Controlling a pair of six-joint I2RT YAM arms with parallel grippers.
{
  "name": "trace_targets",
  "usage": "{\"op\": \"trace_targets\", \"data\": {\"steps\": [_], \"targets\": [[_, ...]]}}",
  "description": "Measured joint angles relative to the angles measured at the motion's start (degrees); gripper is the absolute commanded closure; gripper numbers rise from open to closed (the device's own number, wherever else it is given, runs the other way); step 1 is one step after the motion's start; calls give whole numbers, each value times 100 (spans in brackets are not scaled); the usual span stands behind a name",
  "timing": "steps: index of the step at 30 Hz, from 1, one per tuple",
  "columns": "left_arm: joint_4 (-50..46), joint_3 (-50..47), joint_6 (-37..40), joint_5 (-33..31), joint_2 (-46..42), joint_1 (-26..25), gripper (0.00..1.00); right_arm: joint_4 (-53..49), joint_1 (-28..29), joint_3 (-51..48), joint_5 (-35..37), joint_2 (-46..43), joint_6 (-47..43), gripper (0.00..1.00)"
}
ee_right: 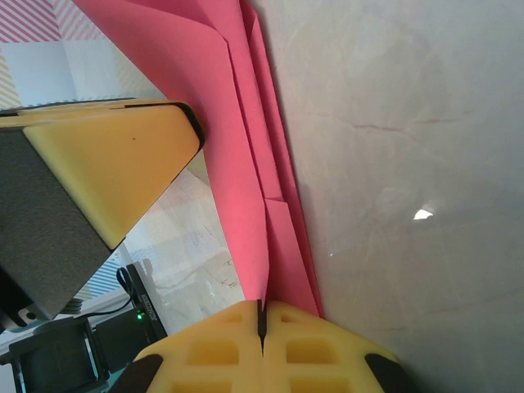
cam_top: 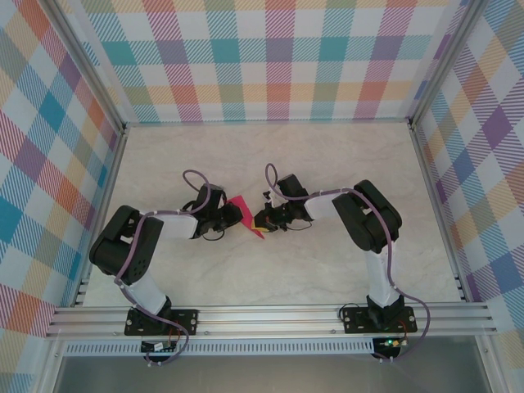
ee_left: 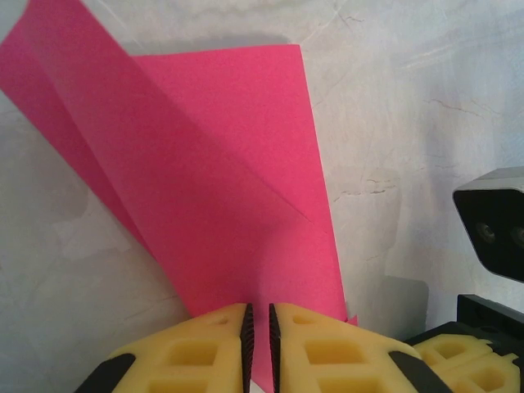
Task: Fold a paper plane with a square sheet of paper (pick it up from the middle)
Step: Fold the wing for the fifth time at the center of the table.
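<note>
The square sheet of paper (cam_top: 239,206) is magenta pink and folded into creased, layered flaps. It rests on the table between my two grippers. My left gripper (ee_left: 258,309) is slightly open at its lower edge, with pink showing in the thin slit between the pads, and a diagonal fold of the sheet (ee_left: 221,172) rises in front. My right gripper (ee_right: 263,307) is shut on the tip of a long narrow layered strip of the paper (ee_right: 246,164). In the top view the left gripper (cam_top: 226,218) and right gripper (cam_top: 265,221) face each other closely. Whether the folds form the paper plane I cannot tell.
The pale marble table (cam_top: 327,270) spreads around both arms. Plaid walls (cam_top: 270,57) close in the back and sides, and a metal rail (cam_top: 270,315) runs along the near edge. The left gripper's yellow finger (ee_right: 115,164) sits close beside the strip.
</note>
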Motion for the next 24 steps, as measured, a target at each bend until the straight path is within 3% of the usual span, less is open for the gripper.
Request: {"op": "trace_targets", "data": {"steps": [14, 24], "targets": [[-146, 90, 518, -103, -199, 142, 78, 22, -28, -2, -72, 28, 70, 100], [-284, 507, 1027, -160, 299, 212, 79, 44, -55, 4, -153, 55, 131, 100]]}}
